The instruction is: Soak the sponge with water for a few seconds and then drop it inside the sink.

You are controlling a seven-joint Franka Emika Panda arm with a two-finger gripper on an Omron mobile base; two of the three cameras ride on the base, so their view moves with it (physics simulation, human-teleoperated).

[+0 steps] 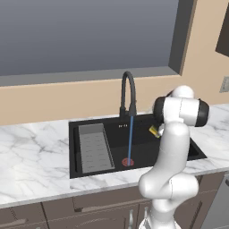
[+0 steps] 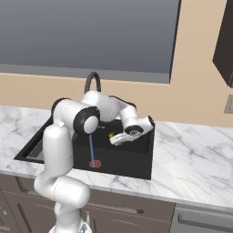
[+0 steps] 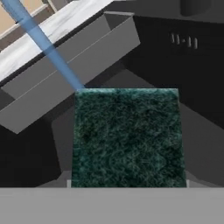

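Observation:
The sponge (image 2: 112, 136) is a small yellow block held over the black sink (image 1: 143, 144), with my gripper (image 2: 117, 138) shut on it. In the left base view a yellow corner of the sponge (image 1: 154, 130) peeks out beside my arm. Its dark green layer (image 3: 127, 138) faces the hand camera and hides the fingertips. The water (image 1: 130, 138) falls as a thin blue stream from the black arched faucet (image 1: 127, 91) onto the red drain (image 1: 128, 162). The sponge hangs to the right of the stream, apart from it. In the hand view the water (image 3: 43, 43) runs down behind the sponge's upper left corner.
A grey ribbed tray (image 1: 95, 148) fills the sink's left part. White marble counter (image 1: 31, 161) surrounds the basin, with dark drawers (image 1: 89, 205) below. A window (image 1: 85, 36) sits behind the faucet, and a wall outlet (image 1: 224, 84) is at the right.

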